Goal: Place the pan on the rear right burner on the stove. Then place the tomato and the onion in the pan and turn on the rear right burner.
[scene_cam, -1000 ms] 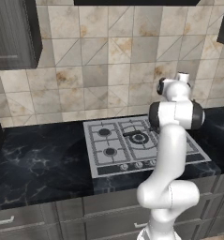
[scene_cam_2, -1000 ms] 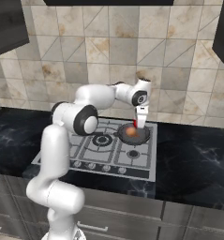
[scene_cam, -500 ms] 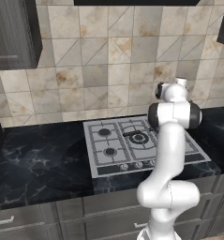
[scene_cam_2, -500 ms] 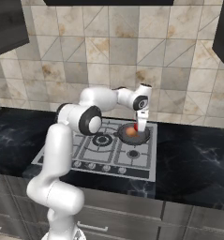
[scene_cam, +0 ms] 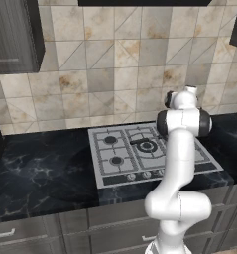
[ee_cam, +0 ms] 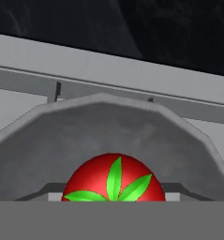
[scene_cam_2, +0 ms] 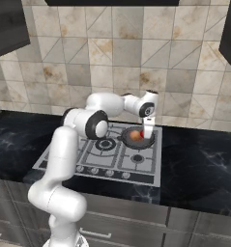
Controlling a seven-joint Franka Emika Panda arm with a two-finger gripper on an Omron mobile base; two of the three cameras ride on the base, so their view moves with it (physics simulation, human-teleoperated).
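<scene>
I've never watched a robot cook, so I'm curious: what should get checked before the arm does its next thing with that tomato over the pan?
1. Pan sits on the rear right burner of the stove: ok.
2. Onion already lies in the pan: ok.
3. Tomato is above the pan's floor, inside its rim: ok.
4. Gripper is low over the pan: ok.
5. Whether the jaws grip the tomato or have let go: cannot tell.
6. Burner lit: cannot tell; no flame is visible.

Black marble counter (scene_cam: 40, 163), beige tiled backsplash (scene_cam: 100, 84), dark cabinets (scene_cam: 13, 34).
</scene>
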